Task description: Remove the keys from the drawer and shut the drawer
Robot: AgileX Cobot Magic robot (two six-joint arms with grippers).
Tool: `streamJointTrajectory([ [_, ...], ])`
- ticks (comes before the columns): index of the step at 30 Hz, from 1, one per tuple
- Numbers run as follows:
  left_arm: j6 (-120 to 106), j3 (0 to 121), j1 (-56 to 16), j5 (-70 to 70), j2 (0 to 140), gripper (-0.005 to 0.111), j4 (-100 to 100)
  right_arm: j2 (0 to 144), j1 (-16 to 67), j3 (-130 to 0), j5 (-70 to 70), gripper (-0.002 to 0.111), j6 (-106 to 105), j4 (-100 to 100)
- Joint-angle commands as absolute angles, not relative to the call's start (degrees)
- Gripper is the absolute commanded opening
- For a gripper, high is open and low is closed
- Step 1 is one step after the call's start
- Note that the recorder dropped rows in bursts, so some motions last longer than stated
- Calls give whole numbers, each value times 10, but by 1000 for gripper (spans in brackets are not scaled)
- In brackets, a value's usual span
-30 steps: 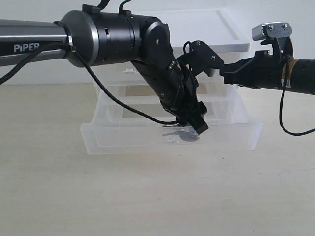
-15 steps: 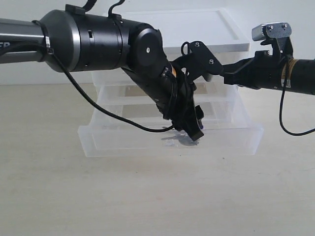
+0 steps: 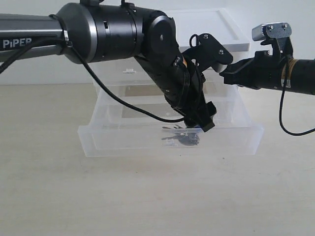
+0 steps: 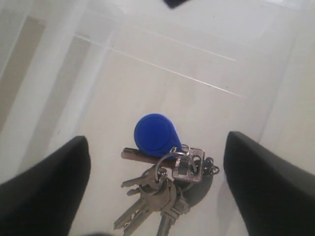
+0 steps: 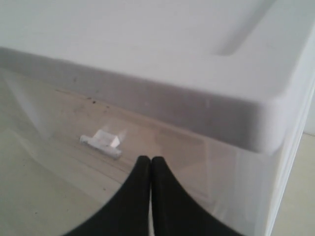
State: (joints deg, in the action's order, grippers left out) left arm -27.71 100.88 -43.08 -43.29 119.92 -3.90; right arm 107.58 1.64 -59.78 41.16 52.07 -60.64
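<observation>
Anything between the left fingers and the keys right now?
Nothing. The left wrist view shows only bare drawer floor between each of the open fingers and the keys, which lie between them.

In the pulled-out drawer (image 3: pixel 123 142), the keys (image 3: pixel 181 139) are lying under the left claw (image 3: pixel 202 127).
The cabinet (image 3: pixel 216 29) is standing on the desk (image 3: pixel 147 196), and the drawer, at its bottom, is sticking out toward the front. The keys are resting on the drawer's floor, a little right of its middle. The left claw is reaching down from the left, its fingers (image 4: pixel 44 191) standing to either side of the keys. The right claw (image 3: pixel 227 73) is hovering on the right, beside the cabinet's top edge, above the drawer's right half.
</observation>
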Motion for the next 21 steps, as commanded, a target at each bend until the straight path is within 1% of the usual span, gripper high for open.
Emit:
streamJointTrajectory([
  [1,-278,1020,-436,-446,1231,72,-36,1080,5,-613,355,0,524,-532],
  [5,-266,1020,-433,-420,1259,72,-20,1080,5,-613,355,0,526,-532],
  [13,-296,1020,-432,-467,1291,70,-11,1080,5,-613,355,0,526,-532],
  [17,-323,1020,-432,-510,1290,62,36,1080,5,-613,357,0,526,-532],
  [18,-348,1020,-432,-527,1285,59,38,1080,5,-613,357,0,526,-532],
  [21,-425,1020,-432,-564,1263,52,10,1080,5,-613,356,0,523,-532],
])
